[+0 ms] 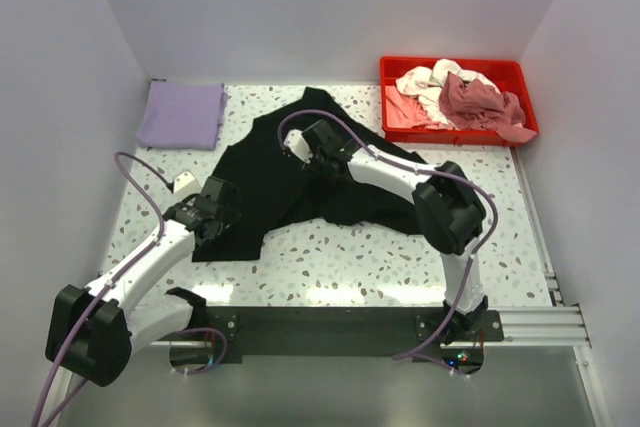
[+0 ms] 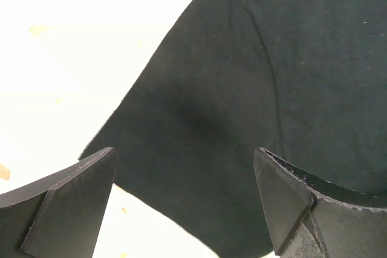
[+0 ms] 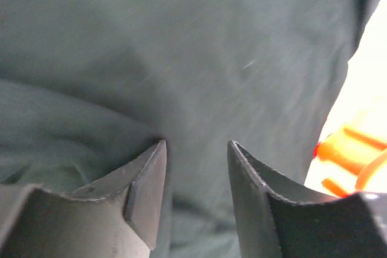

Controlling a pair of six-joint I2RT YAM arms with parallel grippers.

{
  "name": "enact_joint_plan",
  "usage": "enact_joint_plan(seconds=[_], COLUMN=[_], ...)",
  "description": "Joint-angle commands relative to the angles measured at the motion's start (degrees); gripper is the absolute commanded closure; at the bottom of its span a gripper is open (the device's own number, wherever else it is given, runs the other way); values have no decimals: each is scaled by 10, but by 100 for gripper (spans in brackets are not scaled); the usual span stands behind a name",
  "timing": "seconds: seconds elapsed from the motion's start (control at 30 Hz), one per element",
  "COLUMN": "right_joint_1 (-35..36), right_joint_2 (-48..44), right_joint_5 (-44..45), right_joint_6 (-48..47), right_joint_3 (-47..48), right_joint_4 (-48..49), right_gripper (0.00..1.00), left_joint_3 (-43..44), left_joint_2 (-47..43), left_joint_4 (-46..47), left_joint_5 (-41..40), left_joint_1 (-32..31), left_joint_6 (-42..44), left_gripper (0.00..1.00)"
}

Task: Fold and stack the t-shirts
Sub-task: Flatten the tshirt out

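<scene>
We see left end effector (image 2: 181, 203) fully released over black t-shirt (image 1: 265, 192) edge; right end effector (image 3: 196, 179) jaws parted above same shirt, gripping nothing

Top camera looks down from above and behind my arm bases, with the whole table (image 1: 350, 257) in frame. My left wrist camera looks past my left gripper (image 2: 184, 176), close over the black t-shirt (image 2: 242, 89). My right wrist camera, behind my right gripper (image 3: 196, 167), is closer still. All three share that shirt.
</scene>
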Motion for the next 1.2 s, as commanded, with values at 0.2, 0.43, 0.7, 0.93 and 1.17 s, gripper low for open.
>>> enact_joint_plan(seconds=[0.2, 0.43, 0.7, 0.93, 1.17], right_joint_1=[-21, -20, -20, -20, -19], right_joint_2=[-7, -203, -369, -426, -455], right_joint_5=[64, -49, -179, -194, -173], right_joint_6=[34, 279, 440, 469, 502], right_joint_3=[68, -103, -284, -345, -377], right_joint_4=[113, 101, 111, 77, 56], right_gripper=[13, 1, 1, 1, 1], left_joint_3=[5, -39, -90, -122, -131], left_joint_2=[-15, -56, -54, -4, 39], left_joint_4=[-52, -89, 2, 107, 152], left_joint_5=[-12, -12, 36, 97, 138], left_joint_1=[4, 4, 40, 123, 124], left_joint_6=[-52, -117, -99, -16, 5], left_gripper=[0, 0, 1, 31, 72])
